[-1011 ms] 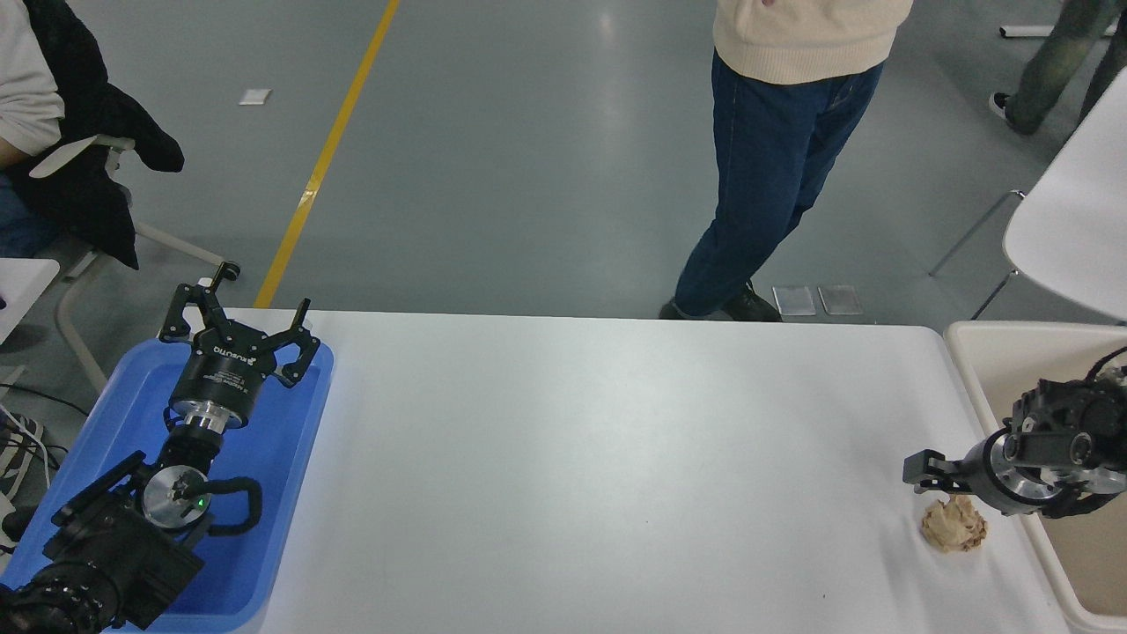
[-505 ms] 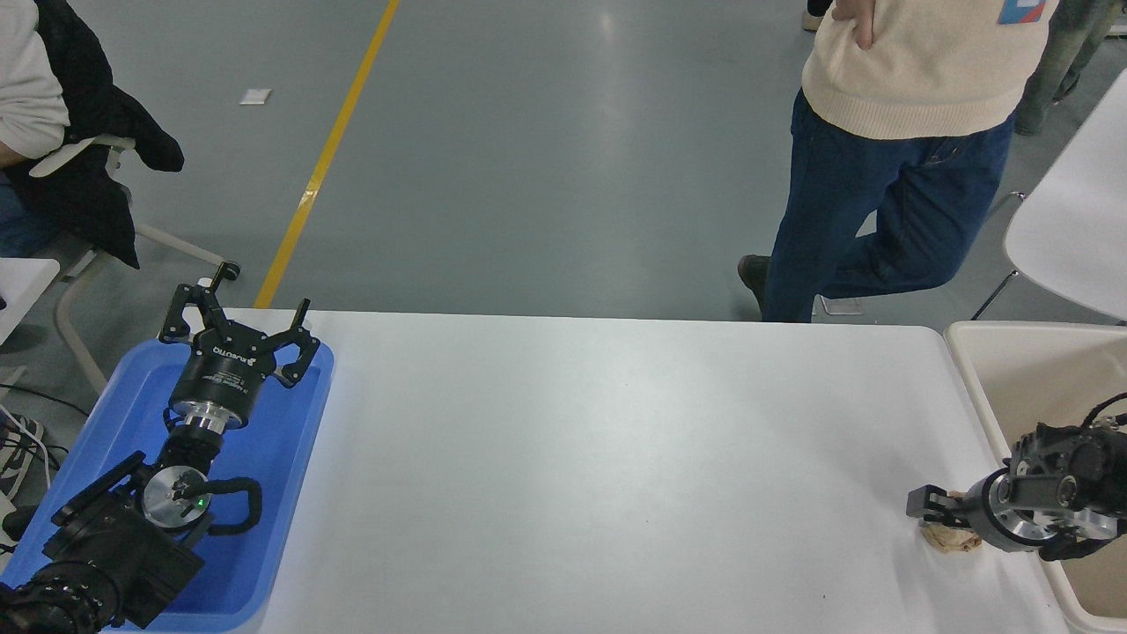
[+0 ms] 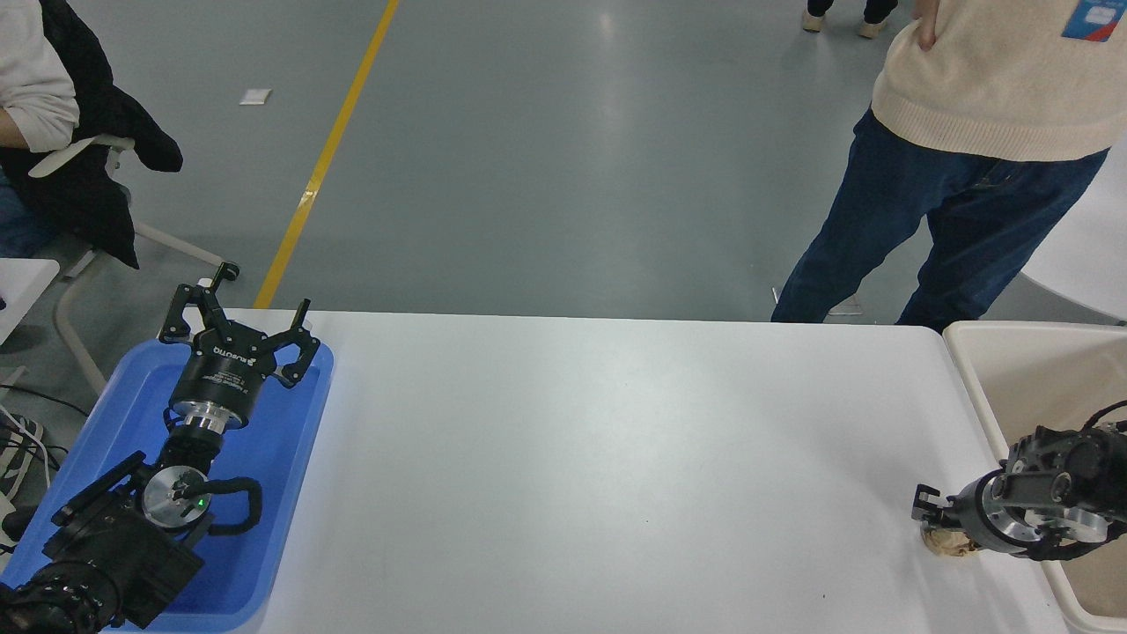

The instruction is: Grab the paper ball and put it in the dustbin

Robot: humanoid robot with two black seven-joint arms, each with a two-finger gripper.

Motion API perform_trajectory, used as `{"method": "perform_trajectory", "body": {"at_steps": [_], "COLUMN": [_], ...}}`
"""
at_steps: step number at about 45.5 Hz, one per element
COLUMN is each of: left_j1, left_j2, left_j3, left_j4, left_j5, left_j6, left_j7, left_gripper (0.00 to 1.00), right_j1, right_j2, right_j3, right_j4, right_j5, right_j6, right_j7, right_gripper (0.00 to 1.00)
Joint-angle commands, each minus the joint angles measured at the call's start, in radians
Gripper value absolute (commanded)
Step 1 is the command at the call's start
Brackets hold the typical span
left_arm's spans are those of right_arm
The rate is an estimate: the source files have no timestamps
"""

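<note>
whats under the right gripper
The tan paper ball lies on the white table beneath the right gripper. Only its lower edge shows; the gripper covers the rest, so any grip is hidden.

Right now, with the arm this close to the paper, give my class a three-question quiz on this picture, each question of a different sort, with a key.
1. True or false: the paper ball already lies inside the dustbin.
2. Multiple choice: the left gripper is above A) the blue tray, B) the dustbin, C) the floor.
3. Short answer: which gripper is down over the paper ball?

Key
1. False. It is on the white table, mostly hidden under the right gripper, beside the dustbin.
2. A. Its fingers are spread open there.
3. The right one; whether it has closed on the ball cannot be seen.
</note>
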State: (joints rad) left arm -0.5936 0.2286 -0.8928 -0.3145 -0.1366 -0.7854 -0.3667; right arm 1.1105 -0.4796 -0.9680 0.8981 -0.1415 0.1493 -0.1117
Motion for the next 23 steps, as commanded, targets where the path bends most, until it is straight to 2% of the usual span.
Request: {"method": "perform_trajectory", "body": {"at_steps": [1,13,23], "left_j1": [0.0,-0.002,-0.002], "left_j2": [0.0,0.0,0.0], "left_j3": [0.0,0.0,0.0], "left_j4": [0.0,0.0,0.0], "left_j5": [0.0,0.0,0.0], "left_j6": [0.0,0.0,0.0], "left_j7": [0.0,0.002,0.002], "left_gripper": [1.0,1.0,1.0], "right_j1": [0.052,0.265,0.566], "right_j2": [-0.05,-0.091,-0.082], "right_j3": [-0.005,-0.095,-0.221], "right_j4": [0.073,0.257,0.499], "right_j5": [0.02,0.005,-0.004], "right_j6": [0.007,0.062,0.199], "right_j7": [-0.002,0.0,0.0], "right_gripper": [0.0,0.0,0.0]}}
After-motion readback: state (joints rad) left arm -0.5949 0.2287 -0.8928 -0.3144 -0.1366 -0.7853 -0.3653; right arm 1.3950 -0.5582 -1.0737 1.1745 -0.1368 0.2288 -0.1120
